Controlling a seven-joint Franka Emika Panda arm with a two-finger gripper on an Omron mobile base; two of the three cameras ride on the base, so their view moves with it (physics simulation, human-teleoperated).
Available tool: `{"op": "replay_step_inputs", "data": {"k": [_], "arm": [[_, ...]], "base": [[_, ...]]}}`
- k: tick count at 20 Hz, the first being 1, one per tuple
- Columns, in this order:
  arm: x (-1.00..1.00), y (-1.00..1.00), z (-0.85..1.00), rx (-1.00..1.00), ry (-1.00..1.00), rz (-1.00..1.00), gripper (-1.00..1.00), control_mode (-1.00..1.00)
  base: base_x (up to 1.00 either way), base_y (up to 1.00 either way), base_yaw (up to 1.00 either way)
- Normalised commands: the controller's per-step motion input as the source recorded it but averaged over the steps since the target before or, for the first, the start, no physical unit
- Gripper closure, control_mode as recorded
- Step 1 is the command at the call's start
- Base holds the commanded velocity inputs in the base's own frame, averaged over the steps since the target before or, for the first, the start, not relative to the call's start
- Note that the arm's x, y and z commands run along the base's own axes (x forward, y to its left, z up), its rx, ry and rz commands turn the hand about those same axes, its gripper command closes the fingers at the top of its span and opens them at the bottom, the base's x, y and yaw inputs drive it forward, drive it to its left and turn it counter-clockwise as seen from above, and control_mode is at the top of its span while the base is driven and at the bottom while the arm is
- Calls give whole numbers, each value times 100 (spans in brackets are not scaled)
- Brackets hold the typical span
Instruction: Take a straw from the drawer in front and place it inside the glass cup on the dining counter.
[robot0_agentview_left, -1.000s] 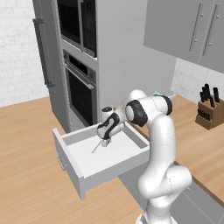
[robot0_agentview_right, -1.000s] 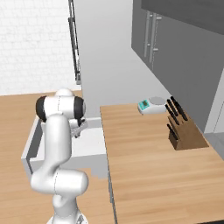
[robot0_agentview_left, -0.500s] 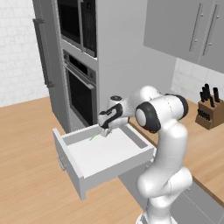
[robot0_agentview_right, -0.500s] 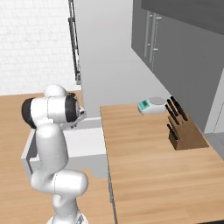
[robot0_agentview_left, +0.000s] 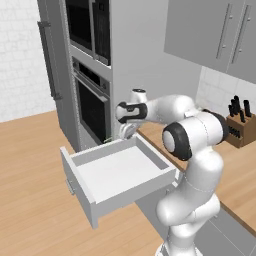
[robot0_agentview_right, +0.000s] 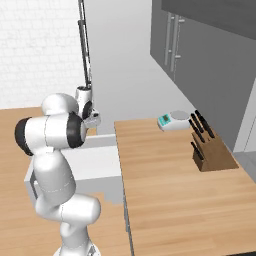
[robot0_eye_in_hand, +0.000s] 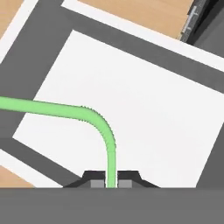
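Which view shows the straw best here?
The hand view: the straw runs large across it, bend plain, one end pinched in the shut gripper above the open drawer. The left base view gives a faint green fleck at the gripper; the right base view leaves it indiscernible.

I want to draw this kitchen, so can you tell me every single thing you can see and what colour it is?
straw: one, bright green, bent, pinched in the gripper above the drawer.
drawer: one, light grey, pulled open, pale inside.
ovens: two, black glass, stacked in the grey tower behind the drawer.
knife block: one, brown with black handles, on the wooden counter.
kitchen scale: one, white and teal, at the counter's back.
wall cabinets: grey, above the counter.
gripper: one, dark, shut on the straw.
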Motion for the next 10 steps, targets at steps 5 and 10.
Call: {"op": "replay_step_inputs", "data": {"k": [5, 10], "arm": [[-1, -37, 100, 8, 51, -18, 100, -100], [-1, -38, 87, 1, 44, -19, 100, -100]], "base": [[0, 0, 0], [0, 0, 0]]}}
